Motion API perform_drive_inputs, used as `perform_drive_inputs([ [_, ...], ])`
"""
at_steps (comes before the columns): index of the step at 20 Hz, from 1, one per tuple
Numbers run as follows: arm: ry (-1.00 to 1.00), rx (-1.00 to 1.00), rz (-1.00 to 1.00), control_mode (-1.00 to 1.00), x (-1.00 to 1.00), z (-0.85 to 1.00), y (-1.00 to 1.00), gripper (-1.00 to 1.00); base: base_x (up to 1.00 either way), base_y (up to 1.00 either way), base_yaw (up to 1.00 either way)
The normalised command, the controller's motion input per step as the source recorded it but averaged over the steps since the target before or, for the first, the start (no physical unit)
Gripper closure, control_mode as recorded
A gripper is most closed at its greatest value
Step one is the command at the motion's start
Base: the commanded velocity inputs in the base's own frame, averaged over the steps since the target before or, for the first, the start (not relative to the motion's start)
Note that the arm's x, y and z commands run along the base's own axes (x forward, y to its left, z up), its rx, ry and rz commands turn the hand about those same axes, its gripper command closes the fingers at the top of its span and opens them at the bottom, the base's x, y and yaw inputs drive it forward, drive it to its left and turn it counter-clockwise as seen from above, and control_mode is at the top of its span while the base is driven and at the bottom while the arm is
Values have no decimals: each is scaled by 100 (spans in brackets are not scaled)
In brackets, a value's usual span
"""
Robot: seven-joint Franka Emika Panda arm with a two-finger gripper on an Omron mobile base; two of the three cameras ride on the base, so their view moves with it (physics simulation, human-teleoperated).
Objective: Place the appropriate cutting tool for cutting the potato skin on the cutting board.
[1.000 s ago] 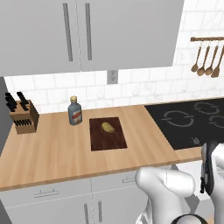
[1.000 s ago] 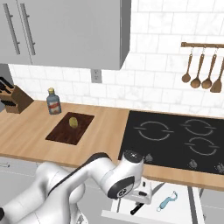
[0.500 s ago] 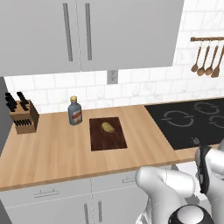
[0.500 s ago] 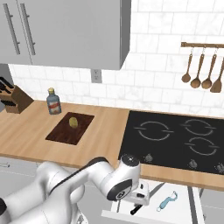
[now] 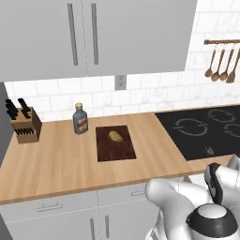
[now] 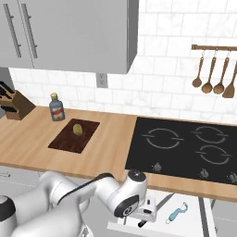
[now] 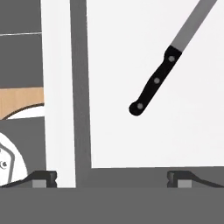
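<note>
Kitchen, light wooden counter (image 6: 109,152), white drawer (image 6: 159,220) pulled open below its front edge under the cooktop (image 6: 185,143).

Cutting tool (image 6: 177,214): blue-handled, lying flat on the drawer floor, toward the right side. Untouched, not yet picked up. Well apart from the cutting board (image 6: 74,135) up on the counter, with the potato (image 6: 77,129) resting on it.

Gripper (image 7: 112,177): hanging over the drawer, looking down into it. Jaws spread wide, grasping nothing. Facing a black-handled knife (image 7: 153,85) on the white floor in the hand view, not the peeler.

Risks, as a judgement:
- Closing on the knife instead, simply through being aimed at it. Wrong tool for skin.
- Clipping the drawer's grey wall (image 7: 80,87) while sliding across toward the peeler, with so little room on that side.
- Pinching the thin, flat-lying handle poorly and letting it swivel or slip during the lift out.
- Catching the counter edge on the way up, given the low, tucked pose of the arm.
- Knocking the potato off the board when setting down, or brushing the bottle (image 6: 57,108) just beside the board's far corner.
</note>
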Motion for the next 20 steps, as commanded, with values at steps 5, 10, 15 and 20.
perform_drive_inputs([
  [5,3,0,3,-100,0,-31,0,-100,0,0,0],
  [10,1,0,5,-100,0,-15,0,-100,0,0,0],
  [15,0,0,7,-100,-1,-1,0,-100,0,0,0],
  [20,4,0,6,-100,-31,-23,10,-100,0,0,0],
])
